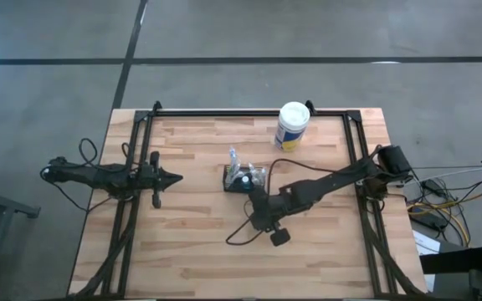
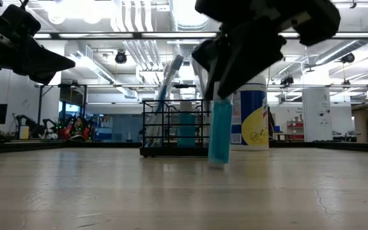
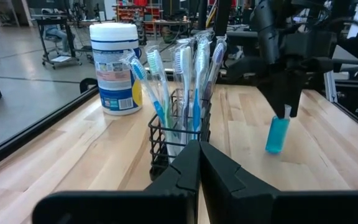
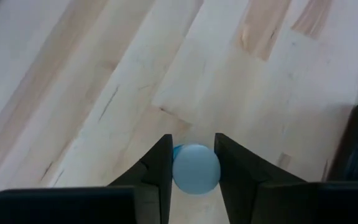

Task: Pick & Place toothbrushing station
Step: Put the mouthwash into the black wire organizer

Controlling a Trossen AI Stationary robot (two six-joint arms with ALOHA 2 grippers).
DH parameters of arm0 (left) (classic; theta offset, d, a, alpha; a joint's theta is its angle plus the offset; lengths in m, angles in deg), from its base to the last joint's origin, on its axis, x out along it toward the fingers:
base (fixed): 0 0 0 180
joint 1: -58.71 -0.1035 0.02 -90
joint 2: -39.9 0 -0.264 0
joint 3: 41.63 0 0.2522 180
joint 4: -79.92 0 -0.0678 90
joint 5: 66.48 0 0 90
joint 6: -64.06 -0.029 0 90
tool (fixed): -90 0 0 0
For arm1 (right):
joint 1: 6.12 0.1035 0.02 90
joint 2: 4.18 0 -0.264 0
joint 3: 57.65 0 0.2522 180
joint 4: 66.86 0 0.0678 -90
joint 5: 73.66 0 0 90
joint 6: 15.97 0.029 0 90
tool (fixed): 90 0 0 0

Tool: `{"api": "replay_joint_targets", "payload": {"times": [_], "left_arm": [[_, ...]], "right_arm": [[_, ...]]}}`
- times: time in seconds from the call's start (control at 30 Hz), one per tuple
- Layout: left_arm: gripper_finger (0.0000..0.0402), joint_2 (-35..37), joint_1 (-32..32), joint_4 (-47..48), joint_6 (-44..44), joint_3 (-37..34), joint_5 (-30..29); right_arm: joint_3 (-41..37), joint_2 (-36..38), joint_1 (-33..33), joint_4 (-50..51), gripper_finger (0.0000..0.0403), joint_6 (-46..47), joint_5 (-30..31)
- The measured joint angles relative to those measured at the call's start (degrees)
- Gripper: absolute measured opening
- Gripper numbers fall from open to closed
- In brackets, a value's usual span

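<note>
The toothbrushing station point(image 1: 239, 178), a small black mesh caddy point(image 3: 179, 134) with several toothbrushes standing in it, rests by its bottom on the middle of the wooden table. Just beside it a blue tube point(image 2: 220, 131) stands upright. My right gripper point(image 4: 195, 171) is over the tube with a finger on each side of its top; in the high view the gripper point(image 1: 258, 199) hides the tube. My left gripper point(image 1: 176, 177) hovers shut to the left of the caddy and points at it with nothing held. My right gripper pinches the blue tube's upper end point(image 4: 195, 163) between its two fingers point(image 4: 160, 171), one on each side of its round top. The fingers come from above, slanting down from the table's right side. The tube stays upright, its lower end point(image 2: 217, 163) on the table.
A white canister point(image 1: 292, 125) with a yellow-blue label stands near the far edge, behind the caddy. Black frame rails point(image 1: 249, 111) run along the far edge and both sides of the table. Bare wood lies toward the near edge.
</note>
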Motion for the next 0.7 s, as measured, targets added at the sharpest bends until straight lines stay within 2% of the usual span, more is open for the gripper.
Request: {"api": "replay_joint_targets", "payload": {"times": [0.17, 0.3, 0.4, 0.57, 0.7], "left_arm": [[0.0014, 0.0, 0.0, 0.0, 0.02, -0.05, 0.03], [0.0014, -0.04, 0.0, 0.01, 0.1, -0.09, 0.0], [0.0014, -0.04, 0.0, 0.02, 0.13, -0.13, 0.02], [0.0014, -0.04, 0.0, 0.04, 0.17, -0.17, 0.02], [0.0014, -0.04, -0.01, -0.04, 0.15, -0.22, 0.0]], "right_arm": [[-1.05, 4.5, 0.02, -0.61, 0.0088, -1.63, -0.07], [-5.47, 12.06, -0.34, -9.48, 0.0088, -2.99, -1.49], [-11.51, 19.5, -1.76, -17.96, 0.0088, -1.95, -4.01], [-23.55, 33.14, -5.01, -28.51, 0.0088, 2.97, -4.32], [-31.87, 43.74, -6.11, -31.78, 0.0088, 5.75, -4.98]]}}
